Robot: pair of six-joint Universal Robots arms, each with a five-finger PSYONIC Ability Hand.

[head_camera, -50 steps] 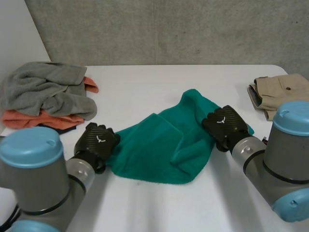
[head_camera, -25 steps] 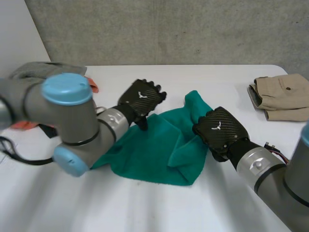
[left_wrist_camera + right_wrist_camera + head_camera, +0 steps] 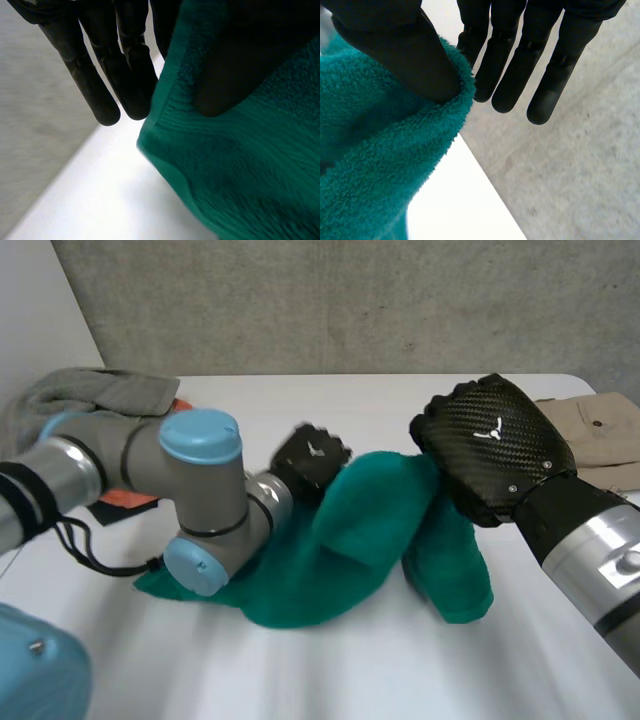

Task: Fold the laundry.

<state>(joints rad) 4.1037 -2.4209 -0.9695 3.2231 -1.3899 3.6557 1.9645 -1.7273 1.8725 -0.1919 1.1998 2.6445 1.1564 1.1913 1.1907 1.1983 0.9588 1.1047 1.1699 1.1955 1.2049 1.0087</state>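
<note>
A teal towel [image 3: 340, 550] hangs bunched between my two hands above the white table [image 3: 330, 670]. My left hand [image 3: 312, 455] is at the towel's far edge near the middle. In the left wrist view its thumb [image 3: 235, 75] presses the teal cloth [image 3: 250, 175] against straight fingers [image 3: 85, 65]. My right hand [image 3: 490, 450] is raised at the towel's right corner. In the right wrist view its thumb [image 3: 405, 55] pinches the cloth's edge [image 3: 370, 165] against the fingers [image 3: 510, 75]. The towel's lower part still rests on the table.
A heap of grey and orange laundry [image 3: 110, 390] lies at the far left of the table. Folded beige trousers [image 3: 600, 420] sit at the far right. A grey wall runs behind the table's back edge.
My left hand swung from the towel's near left side to its far edge and closed on the cloth. My right hand rose with its corner, so the towel lifted and bunched.
</note>
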